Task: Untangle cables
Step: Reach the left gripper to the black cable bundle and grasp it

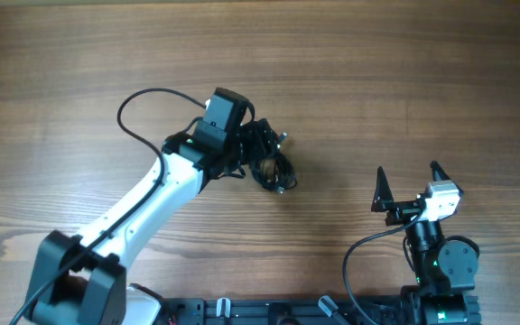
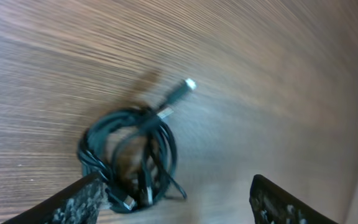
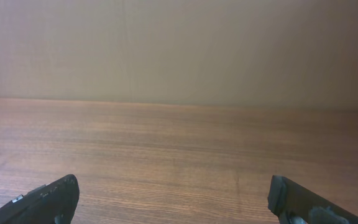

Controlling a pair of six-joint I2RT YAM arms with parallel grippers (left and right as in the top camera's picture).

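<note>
The cables (image 1: pixel 272 161) lie as a small knotted black bundle on the wooden table, just right of my left arm's wrist. In the left wrist view the bundle (image 2: pixel 129 155) is a tight coil with a silvery-tipped plug (image 2: pixel 190 83) pointing up and right and small plug ends at its lower edge. My left gripper (image 2: pixel 176 199) is open, its left finger at the coil's lower left edge, holding nothing. My right gripper (image 1: pixel 408 185) is open and empty, far to the right of the bundle; its wrist view (image 3: pixel 173 199) shows only bare table.
A thicker black arm cable (image 1: pixel 147 108) loops over the table left of the left wrist. Another arm cable (image 1: pixel 359 257) curves by the right arm's base. The table's near edge holds the arm mounts (image 1: pixel 287 311).
</note>
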